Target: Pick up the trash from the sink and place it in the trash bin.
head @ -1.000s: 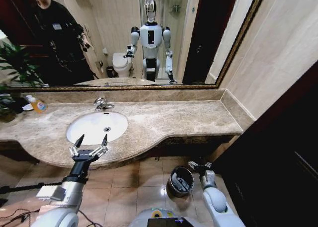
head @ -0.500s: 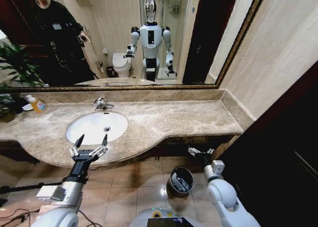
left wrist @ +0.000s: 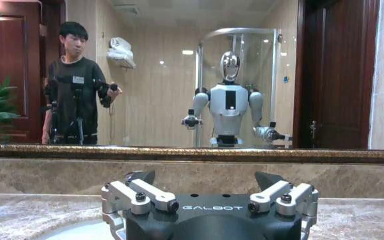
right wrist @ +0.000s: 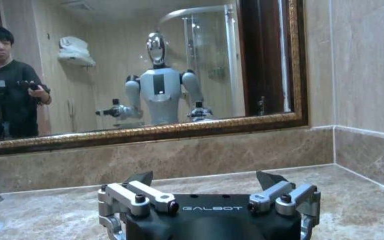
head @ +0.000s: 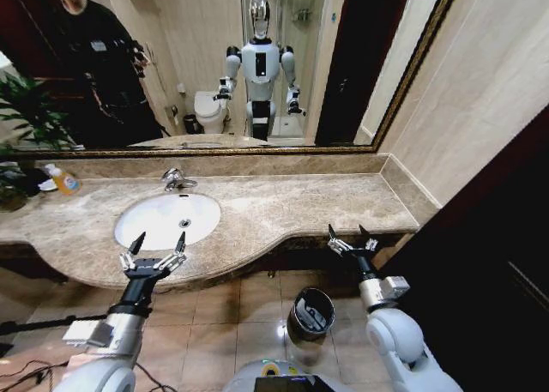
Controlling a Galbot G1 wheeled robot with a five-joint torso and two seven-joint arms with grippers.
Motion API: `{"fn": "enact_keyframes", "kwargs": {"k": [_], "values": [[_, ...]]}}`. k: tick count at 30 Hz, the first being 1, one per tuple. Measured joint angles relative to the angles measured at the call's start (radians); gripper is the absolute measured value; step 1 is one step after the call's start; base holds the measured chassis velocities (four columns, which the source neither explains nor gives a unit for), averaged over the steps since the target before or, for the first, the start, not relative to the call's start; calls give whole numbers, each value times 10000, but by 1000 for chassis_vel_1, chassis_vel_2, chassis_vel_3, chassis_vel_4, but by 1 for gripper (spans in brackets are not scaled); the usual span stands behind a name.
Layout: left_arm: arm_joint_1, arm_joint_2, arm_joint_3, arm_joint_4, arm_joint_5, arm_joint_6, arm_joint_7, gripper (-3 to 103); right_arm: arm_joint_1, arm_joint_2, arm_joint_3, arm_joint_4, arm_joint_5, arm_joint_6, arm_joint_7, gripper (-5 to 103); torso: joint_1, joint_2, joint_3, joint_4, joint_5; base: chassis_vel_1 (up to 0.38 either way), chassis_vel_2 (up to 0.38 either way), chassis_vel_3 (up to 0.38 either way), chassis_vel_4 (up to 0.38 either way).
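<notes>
The white oval sink (head: pixel 159 220) sits in the beige marble counter, its basin bare white around the drain hole. My left gripper (head: pixel 160 240) hovers open over the sink's front rim; in the left wrist view the left gripper (left wrist: pixel 205 177) faces the mirror with nothing between its fingers. My right gripper (head: pixel 351 232) stands open and empty at the counter's front edge, up and to the right of the trash bin (head: pixel 296 304) on the floor. A pale piece that looks like trash (head: pixel 310 317) lies inside the bin. The right gripper (right wrist: pixel 205 178) points across the counter toward the mirror.
A chrome tap (head: pixel 177 180) stands behind the sink. An orange-yellow bottle (head: pixel 63 180) and a plant (head: pixel 21 117) are at the counter's far left. The marble counter (head: pixel 292 208) runs right to the wall. A dark door panel (head: pixel 480 272) closes the right side.
My right arm has risen from beside the trash bin up to the counter's front edge, gripper open throughout. The left arm has not moved.
</notes>
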Motion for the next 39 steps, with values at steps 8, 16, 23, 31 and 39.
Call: {"fn": "enact_keyframes", "kwargs": {"k": [8,16,23,31,39], "values": [[0,0,0,0,0,0,0,100,-79,78,254,-41,-384,75,-12,100,0,0,0,0,0,0,0,0,0],[0,0,0,0,0,0,0,100,-81,81,258,-67,-408,56,3,100,0,0,0,0,0,0,0,0,0],[0,0,0,0,0,0,0,100,-78,81,255,-79,-408,45,11,100,1,0,0,0,0,0,0,0,0],[0,0,0,0,0,0,0,100,-75,80,251,-87,-409,38,18,100,1,0,0,0,0,0,0,0,0],[0,0,0,0,0,0,0,100,-71,79,248,-93,-408,34,23,100,3,0,0,0,0,0,0,0,0]]}}
